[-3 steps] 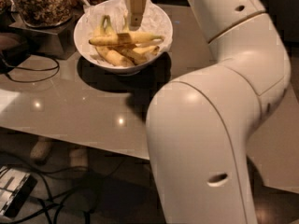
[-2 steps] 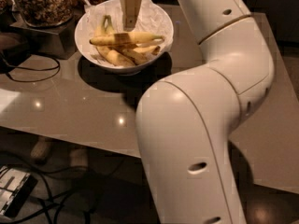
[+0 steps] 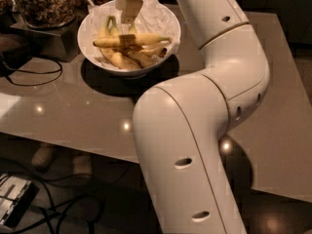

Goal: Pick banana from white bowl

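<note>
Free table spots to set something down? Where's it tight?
Bare table in front of the white bowl, between the black cable and the arm; also the right side past the elbow. Crowded: back left, nut jar, cable and bowl, with the end effector over the banana.

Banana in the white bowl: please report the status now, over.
Tool over white bowl, directly above banana. Banana lying across other bananas, inside bowl. Nothing seen between tool and banana.
</note>
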Robot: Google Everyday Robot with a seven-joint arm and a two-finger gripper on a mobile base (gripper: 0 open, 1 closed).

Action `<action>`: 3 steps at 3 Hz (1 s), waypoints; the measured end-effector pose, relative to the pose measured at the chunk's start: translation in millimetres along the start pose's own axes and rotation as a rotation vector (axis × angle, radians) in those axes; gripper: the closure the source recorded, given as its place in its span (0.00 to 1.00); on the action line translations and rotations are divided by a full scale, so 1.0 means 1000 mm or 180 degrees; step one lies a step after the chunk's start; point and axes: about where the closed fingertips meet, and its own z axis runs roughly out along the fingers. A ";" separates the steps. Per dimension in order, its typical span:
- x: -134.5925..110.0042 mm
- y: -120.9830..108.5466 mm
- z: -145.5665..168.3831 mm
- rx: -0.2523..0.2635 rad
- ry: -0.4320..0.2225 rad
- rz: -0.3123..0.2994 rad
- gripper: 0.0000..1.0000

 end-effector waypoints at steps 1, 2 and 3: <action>0.004 0.000 0.009 -0.0035 -0.0008 0.0024 0.61; 0.008 0.002 0.022 -0.0105 -0.0012 0.0039 0.54; 0.015 0.005 0.035 -0.0183 0.0022 0.0065 0.51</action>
